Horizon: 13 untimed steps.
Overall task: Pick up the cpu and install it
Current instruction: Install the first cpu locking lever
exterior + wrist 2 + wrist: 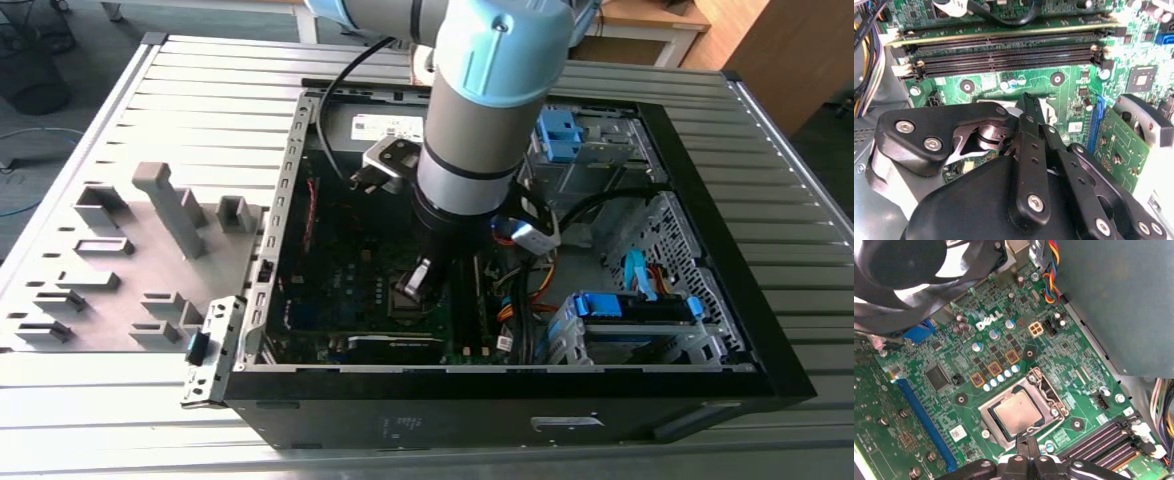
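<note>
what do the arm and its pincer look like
The arm is a silver-grey tube with pale blue joint caps and a black wrist section; a black cable loops to it. The pincer is black linked bars studded with silver screws.

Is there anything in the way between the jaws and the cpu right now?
Nothing visible does. In the first wrist view the cpu lies flat in its socket with its metal top bare. The gripper, jaws together, hangs right by the socket's edge, with no cable or part between them.
</note>
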Each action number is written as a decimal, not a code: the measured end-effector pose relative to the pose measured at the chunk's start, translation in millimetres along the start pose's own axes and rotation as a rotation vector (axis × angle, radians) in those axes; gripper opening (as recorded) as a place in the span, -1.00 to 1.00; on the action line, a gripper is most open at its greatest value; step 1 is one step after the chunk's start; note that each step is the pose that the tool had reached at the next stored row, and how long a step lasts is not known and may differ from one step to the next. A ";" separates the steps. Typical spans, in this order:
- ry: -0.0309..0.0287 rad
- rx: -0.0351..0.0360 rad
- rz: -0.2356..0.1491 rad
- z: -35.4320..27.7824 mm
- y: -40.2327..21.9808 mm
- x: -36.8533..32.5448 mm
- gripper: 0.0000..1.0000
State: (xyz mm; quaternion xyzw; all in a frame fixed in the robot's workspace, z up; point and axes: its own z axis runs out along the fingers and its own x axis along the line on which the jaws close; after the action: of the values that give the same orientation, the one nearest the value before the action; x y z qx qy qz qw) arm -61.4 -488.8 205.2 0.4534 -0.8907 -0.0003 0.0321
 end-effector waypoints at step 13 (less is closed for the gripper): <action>-0.0049 -0.0068 0.158 4.4 -0.2 0.7 -0.79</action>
State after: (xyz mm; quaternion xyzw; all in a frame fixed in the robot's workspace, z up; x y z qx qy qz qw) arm -61.9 -489.6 200.8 0.3816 -0.9238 -0.0019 0.0314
